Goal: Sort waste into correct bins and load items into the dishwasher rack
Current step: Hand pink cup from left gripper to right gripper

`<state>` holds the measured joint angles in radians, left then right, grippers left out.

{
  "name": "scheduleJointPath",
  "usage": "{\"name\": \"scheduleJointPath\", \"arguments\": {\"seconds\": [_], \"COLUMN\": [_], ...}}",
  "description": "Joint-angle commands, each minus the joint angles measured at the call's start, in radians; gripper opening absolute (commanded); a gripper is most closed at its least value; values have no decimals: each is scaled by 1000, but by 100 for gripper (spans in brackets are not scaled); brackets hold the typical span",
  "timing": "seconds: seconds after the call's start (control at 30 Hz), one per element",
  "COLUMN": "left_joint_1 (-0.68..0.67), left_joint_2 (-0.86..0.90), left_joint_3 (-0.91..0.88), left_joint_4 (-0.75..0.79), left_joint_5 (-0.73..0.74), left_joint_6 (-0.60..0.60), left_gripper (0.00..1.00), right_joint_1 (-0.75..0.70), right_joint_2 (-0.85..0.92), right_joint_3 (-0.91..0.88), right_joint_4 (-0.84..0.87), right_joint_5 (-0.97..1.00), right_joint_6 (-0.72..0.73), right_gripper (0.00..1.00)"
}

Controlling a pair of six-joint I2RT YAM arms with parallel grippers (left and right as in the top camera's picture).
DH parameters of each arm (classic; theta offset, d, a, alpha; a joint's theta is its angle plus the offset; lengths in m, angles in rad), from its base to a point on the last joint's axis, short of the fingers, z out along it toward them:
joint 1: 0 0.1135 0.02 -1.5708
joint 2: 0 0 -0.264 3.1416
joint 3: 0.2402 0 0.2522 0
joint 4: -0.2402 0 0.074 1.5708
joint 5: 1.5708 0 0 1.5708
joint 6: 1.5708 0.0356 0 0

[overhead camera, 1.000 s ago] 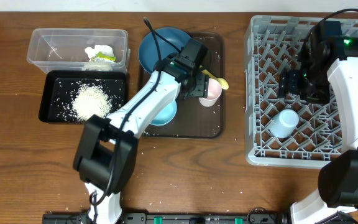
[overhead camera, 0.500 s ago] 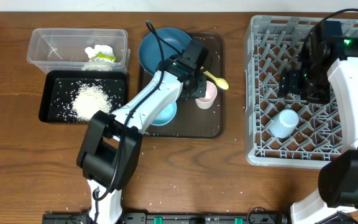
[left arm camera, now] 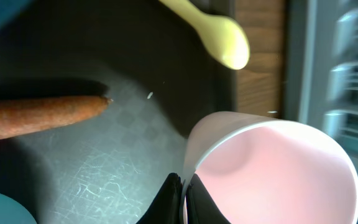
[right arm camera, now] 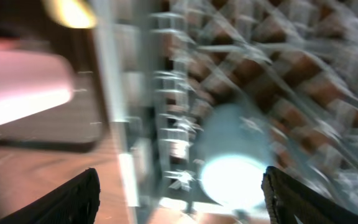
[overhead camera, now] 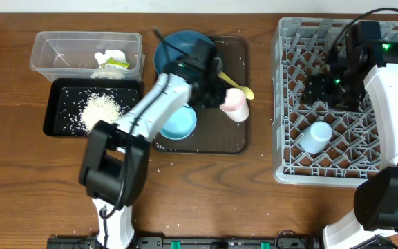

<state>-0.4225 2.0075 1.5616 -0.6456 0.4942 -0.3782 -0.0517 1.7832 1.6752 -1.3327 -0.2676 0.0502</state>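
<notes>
My left gripper (left arm camera: 183, 194) is shut on the rim of the small pink cup (left arm camera: 272, 174), one finger inside and one outside. Seen from overhead, the pink cup (overhead camera: 235, 105) hangs tilted over the brown serving tray (overhead camera: 235, 142). The yellow spoon (overhead camera: 238, 87) and the orange carrot lie on that tray, beside the light blue bowl (overhead camera: 179, 123) and dark blue plate (overhead camera: 175, 47). My right gripper (right arm camera: 182, 193) is open above the grey dishwasher rack (overhead camera: 289, 169), over the small light blue cup (overhead camera: 316, 136) lying in it.
At the left, a clear tub (overhead camera: 57, 52) holds tissue (overhead camera: 105, 56) and a peel scrap (overhead camera: 117, 64). Below it a black tray (overhead camera: 57, 119) holds rice (overhead camera: 102, 111). A few loose grains lie on the wooden table near its front edge.
The left gripper closed on the pink cup's rim, and the cup now sits tilted and slightly to the right. The right gripper edged left over the rack.
</notes>
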Motion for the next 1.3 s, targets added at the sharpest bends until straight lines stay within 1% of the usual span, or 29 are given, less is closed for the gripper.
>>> {"name": "scheduleJointPath", "arguments": {"seconds": [0.0,0.13,0.2,0.3,0.4,0.63,0.8,0.93,1.03,1.17,1.27], "left_joint_1": [105,220,273,329,352,354,353,353,353,353,353], "left_joint_2": [-71,-82,-82,-82,-82,-82,-82,-83,-84,-85,-85], "left_joint_3": [8,8,8,8,8,8,8,8,8,8,8], "left_joint_4": [4,5,5,5,4,4,-3,-4,-4,-4,-3], "left_joint_5": [299,560,683,812,907,1069,1078,1078,1078,1078,1078], "left_joint_6": [-2,-2,-2,-2,-2,-2,-6,-32,-40,-45,-46], "left_gripper": [6,6,6,6,6,6,6,6,6,6,6], "right_joint_1": [10,37,61,116,171,272,313,327,339,349,361], "right_joint_2": [-12,-12,-12,-12,-12,-12,-12,-12,-12,-12,-12], "right_joint_3": [17,17,17,17,17,17,17,17,17,17,17], "right_joint_4": [48,141,188,266,328,404,467,515,532,537,548], "right_joint_5": [-344,-555,-628,-694,-702,-701,-701,-701,-702,-702,-702], "right_joint_6": [-146,-207,-230,-235,-235,-249,-249,-248,-248,-249,-249], "right_gripper": [81,80,81,82,84,85,85,85,84,77,66]}}
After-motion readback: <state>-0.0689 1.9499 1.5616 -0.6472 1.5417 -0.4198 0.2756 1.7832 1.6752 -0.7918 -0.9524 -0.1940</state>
